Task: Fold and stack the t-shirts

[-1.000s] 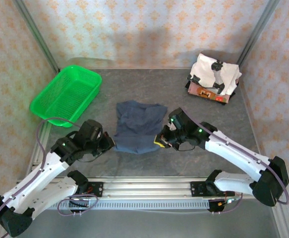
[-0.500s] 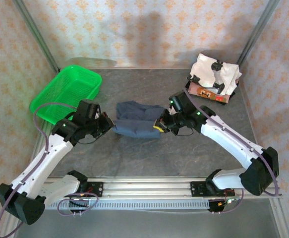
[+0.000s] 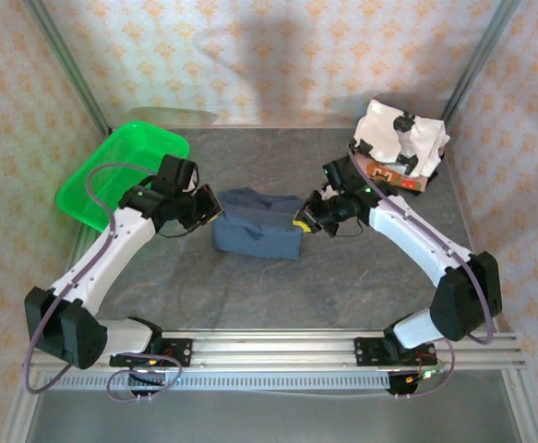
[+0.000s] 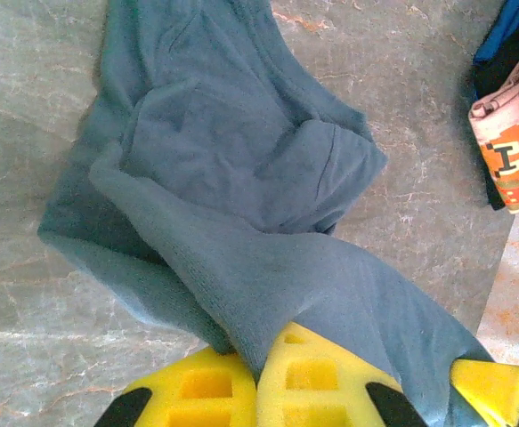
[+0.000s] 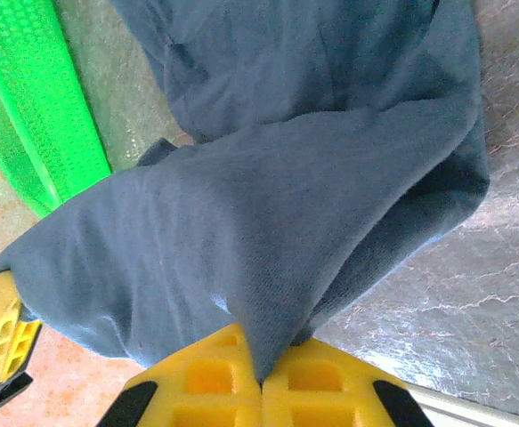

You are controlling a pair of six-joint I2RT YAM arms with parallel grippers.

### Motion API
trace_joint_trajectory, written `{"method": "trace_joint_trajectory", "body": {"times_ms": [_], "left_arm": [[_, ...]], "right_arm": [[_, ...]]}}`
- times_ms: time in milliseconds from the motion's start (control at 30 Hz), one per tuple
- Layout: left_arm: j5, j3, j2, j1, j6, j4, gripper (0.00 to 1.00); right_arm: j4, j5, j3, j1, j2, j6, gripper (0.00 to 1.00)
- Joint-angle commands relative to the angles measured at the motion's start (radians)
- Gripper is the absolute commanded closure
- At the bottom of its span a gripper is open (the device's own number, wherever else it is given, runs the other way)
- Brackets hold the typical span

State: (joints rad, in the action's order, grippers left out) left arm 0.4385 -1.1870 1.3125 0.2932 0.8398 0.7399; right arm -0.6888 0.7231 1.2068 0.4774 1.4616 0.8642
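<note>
Since a second ago your arms have carried the near hem away from their bases. The left pincer (image 3: 211, 209) and right pincer (image 3: 302, 221) each stay clamped on a side of the slate-blue t-shirt (image 3: 256, 234), which now lies doubled and shorter at the middle of the table (image 3: 250, 291).

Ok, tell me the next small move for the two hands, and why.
Probably carry the pinched edge a little farther back and lay it down. The left hand and right hand are each shut on an edge of the slate-blue t-shirt, raised and doubled over the rest, so the fold looks half made.
</note>
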Motion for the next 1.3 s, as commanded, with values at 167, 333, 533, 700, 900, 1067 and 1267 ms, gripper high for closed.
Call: {"method": "trace_joint_trajectory", "body": {"times_ms": [167, 333, 533, 700, 900, 1067, 1267], "left_arm": [[0.051, -0.066, 0.119, -0.052, -0.077, -0.044, 1.00], [0.072, -0.080, 0.198, -0.078, -0.100, -0.054, 1.00], [0.084, -0.112, 0.293, -0.105, -0.116, -0.073, 1.00], [0.076, -0.177, 0.362, -0.121, -0.150, -0.052, 1.00], [0.095, -0.245, 0.441, -0.137, -0.172, -0.041, 1.00], [0.098, -0.292, 0.504, -0.141, -0.180, -0.033, 1.00], [0.098, -0.365, 0.605, -0.143, -0.185, -0.033, 1.00]], "right_arm": [[0.013, 0.057, 0.067, -0.049, 0.102, -0.056, 1.00], [0.008, 0.067, 0.095, -0.083, 0.174, -0.085, 0.99], [-0.002, 0.082, 0.136, -0.111, 0.275, -0.121, 0.96], [-0.014, 0.090, 0.171, -0.129, 0.342, -0.144, 0.96], [-0.031, 0.095, 0.223, -0.148, 0.416, -0.163, 0.96], [-0.055, 0.109, 0.277, -0.164, 0.483, -0.188, 0.95], [-0.041, 0.134, 0.308, -0.202, 0.561, -0.190, 0.91]]}}
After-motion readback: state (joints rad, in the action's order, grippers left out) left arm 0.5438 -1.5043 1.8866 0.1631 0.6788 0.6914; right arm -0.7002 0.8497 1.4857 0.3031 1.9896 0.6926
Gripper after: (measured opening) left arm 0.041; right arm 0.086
